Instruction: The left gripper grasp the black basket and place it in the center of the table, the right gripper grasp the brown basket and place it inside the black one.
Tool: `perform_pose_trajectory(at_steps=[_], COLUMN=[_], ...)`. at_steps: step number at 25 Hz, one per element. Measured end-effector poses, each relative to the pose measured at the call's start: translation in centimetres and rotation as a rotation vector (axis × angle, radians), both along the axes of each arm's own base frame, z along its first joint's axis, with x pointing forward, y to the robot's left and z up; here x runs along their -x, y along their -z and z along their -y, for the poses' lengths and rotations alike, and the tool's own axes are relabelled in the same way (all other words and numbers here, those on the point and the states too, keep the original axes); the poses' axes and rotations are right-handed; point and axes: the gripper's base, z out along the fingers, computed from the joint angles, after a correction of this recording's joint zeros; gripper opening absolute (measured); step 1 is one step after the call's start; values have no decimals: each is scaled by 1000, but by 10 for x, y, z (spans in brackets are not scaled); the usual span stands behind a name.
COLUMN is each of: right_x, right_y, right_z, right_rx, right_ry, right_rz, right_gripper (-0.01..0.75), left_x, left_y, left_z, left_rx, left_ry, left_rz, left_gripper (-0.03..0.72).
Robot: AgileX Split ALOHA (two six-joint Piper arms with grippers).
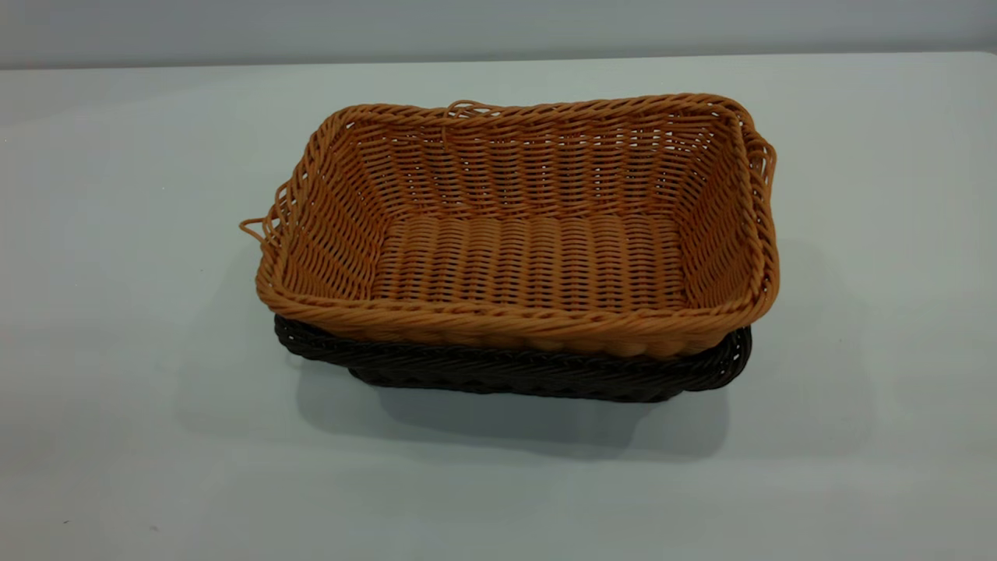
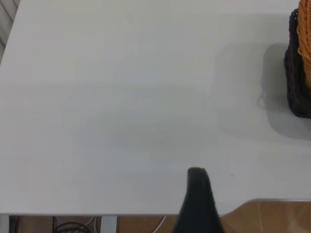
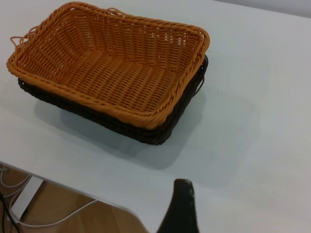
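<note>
Brown basket point(image 1: 530, 241): orange-tan wicker, rectangular, braided rim with loose loops at the left end. Sits nested inside the black basket point(image 1: 514, 374), upright, rim standing proud of the darker rim below.

Black basket: near-black wicker, seen only as a band under the brown one along the near side and right corner. Rests on the table point(image 1: 117, 428), about mid-table in the exterior view.

Left gripper point(image 2: 197, 194): at the table's edge, well apart from the baskets, holding nothing; only one dark finger shows, so whether it is wide or narrow cannot be told.

Right gripper point(image 3: 180, 206): likewise back at the table's edge, clear of the baskets, empty; one finger in view, opening cannot be told.

Step in hand: judged complete, both placements made, arms apparently parked.

Next move: none required beyond keeping clear; at most a check that the nest sits level.
</note>
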Motion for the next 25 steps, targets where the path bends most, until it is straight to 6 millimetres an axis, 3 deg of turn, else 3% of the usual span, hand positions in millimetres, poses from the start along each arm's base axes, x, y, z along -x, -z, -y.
perform_pose_trajectory(at_steps=[13,25], right_x=[0,-5], right_y=[0,2], right_z=[0,14], right_rx=[3,-4], right_ry=[17,352], right_rz=[1,-24], right_gripper=[584,584], left_x=[0,0], left_y=[0,0], left_z=[0,0], left_rx=[2,3], left_ry=[-1,-2], left_rz=[0,0], left_gripper=[507,507])
